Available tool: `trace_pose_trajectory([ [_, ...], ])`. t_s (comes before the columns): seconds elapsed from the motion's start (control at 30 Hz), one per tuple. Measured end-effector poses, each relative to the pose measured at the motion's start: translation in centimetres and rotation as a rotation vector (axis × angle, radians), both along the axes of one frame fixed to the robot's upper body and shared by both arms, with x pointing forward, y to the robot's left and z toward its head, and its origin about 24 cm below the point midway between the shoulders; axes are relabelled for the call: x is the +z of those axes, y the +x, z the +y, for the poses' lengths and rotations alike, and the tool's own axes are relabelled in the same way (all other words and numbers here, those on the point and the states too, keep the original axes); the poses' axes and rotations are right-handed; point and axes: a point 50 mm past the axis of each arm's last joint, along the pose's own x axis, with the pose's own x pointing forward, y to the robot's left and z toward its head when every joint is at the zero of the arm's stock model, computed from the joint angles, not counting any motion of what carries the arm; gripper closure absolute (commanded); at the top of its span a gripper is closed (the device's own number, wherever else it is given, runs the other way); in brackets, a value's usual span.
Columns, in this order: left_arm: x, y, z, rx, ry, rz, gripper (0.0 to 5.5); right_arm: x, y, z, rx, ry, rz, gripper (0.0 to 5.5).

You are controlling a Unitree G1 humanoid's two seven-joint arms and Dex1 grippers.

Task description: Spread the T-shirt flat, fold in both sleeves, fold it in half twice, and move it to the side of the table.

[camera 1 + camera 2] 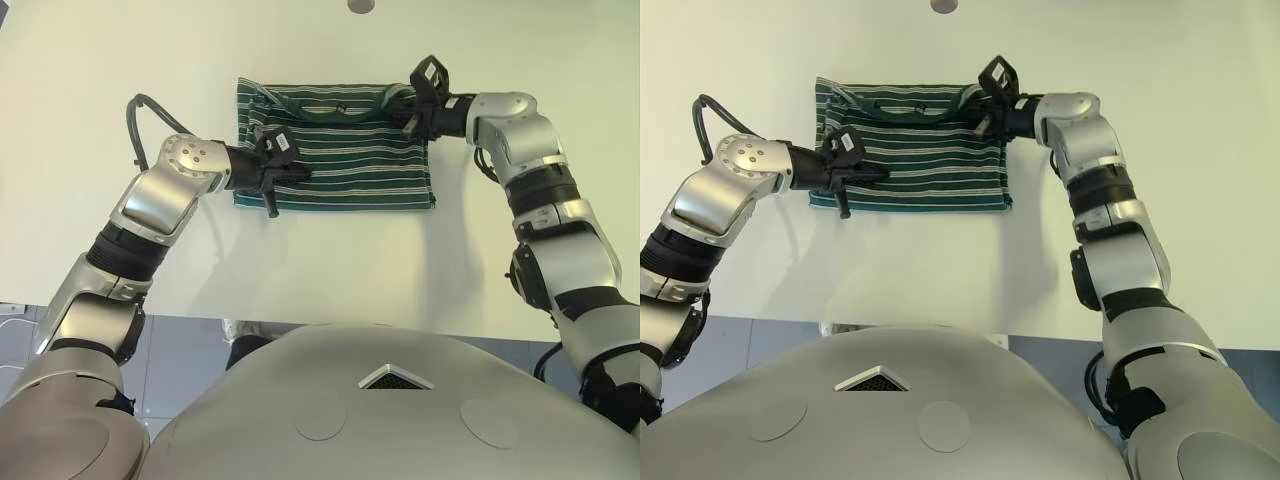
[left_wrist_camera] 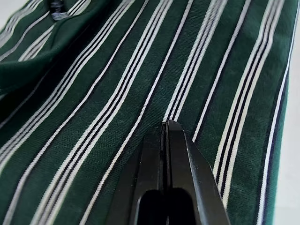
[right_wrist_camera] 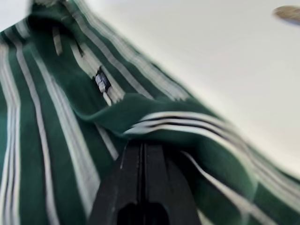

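A dark green T-shirt [image 1: 350, 165] with white stripes lies folded into a rectangle on the white table [image 1: 300, 270], collar toward the far edge. My left gripper [image 1: 298, 177] is shut and rests on the shirt's left part; in the left wrist view its closed tips [image 2: 166, 124] press on flat striped fabric. My right gripper [image 1: 404, 108] is at the shirt's far right corner by the collar. In the right wrist view its fingers [image 3: 140, 145] are shut, with a raised fold of the T-shirt [image 3: 154, 122] bunched at their tips.
A small grey round object [image 1: 360, 5] sits at the table's far edge. Bare white tabletop surrounds the shirt on all sides. The table's near edge [image 1: 300, 322] runs just in front of my torso.
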Motion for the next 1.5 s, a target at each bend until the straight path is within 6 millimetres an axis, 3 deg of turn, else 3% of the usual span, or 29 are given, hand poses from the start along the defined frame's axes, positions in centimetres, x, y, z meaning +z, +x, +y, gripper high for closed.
trace_pose_trajectory([
  [0.13, -0.2, 0.1, 0.1, -0.032, 0.028, -0.046, 5.46, -0.8, 0.8, -0.9, -0.027, -0.09, 0.023, 5.5],
  [0.3, -0.1, 1.0, 0.7, -0.069, 0.113, -0.096, 5.46, -0.3, 0.5, -1.6, 0.301, -0.409, -0.125, 5.5],
  [0.37, 0.5, 2.7, 1.8, -0.127, 0.222, -0.168, 5.46, 0.2, -0.2, -2.6, 0.442, -0.465, -0.133, 5.5],
  [0.47, 1.7, 6.2, 3.0, -0.191, 0.423, -0.325, 5.46, 1.3, -2.3, -2.9, 0.655, -0.427, -0.125, 5.5],
  [0.53, 2.3, 8.3, 3.3, -0.209, 0.536, -0.422, 5.46, 1.5, -4.7, -1.8, 0.771, -0.328, -0.09, 5.5],
  [0.63, 1.6, 10.0, 1.7, -0.243, 0.554, -0.546, 5.46, 0.7, -8.7, 1.3, 0.834, -0.175, -0.038, 5.5],
  [0.67, 1.4, 9.9, 1.0, -0.264, 0.515, -0.577, 5.28, 0.5, -8.9, 1.6, 0.777, -0.157, -0.053, 5.29],
  [0.77, 2.0, 9.1, 0.4, -0.237, 0.285, -0.651, 4.79, 2.8, -7.8, 1.3, 0.554, -0.097, -0.205, 4.74],
  [0.83, 3.4, 7.6, 2.3, -0.23, 0.17, -0.73, 4.48, 4.7, -8.5, 0.5, 0.556, -0.12, -0.347, 4.4],
  [0.9, 4.5, 5.2, 5.8, -0.244, 0.16, -0.788, 4.09, 3.9, -10.6, -1.4, 0.628, -0.242, -0.39, 3.96],
  [0.97, 4.5, 2.0, 8.8, -0.303, 0.2, -0.78, 4.09, 2.8, -12.9, -2.8, 0.692, -0.305, -0.384, 3.96],
  [1.07, 3.3, -2.4, 11.1, -0.427, 0.262, -0.73, 4.09, 1.9, -14.8, -3.7, 0.764, -0.401, -0.474, 3.96],
  [1.3, 0.5, -6.0, 10.0, -0.451, 0.214, -0.7, 4.09, 0.0, -14.0, -2.2, 0.703, -0.431, -0.667, 3.96],
  [1.5, -0.1, -5.9, 8.3, -0.476, 0.172, -0.747, 4.22, -0.7, -13.5, 0.1, 0.769, -0.396, -0.751, 4.2],
])
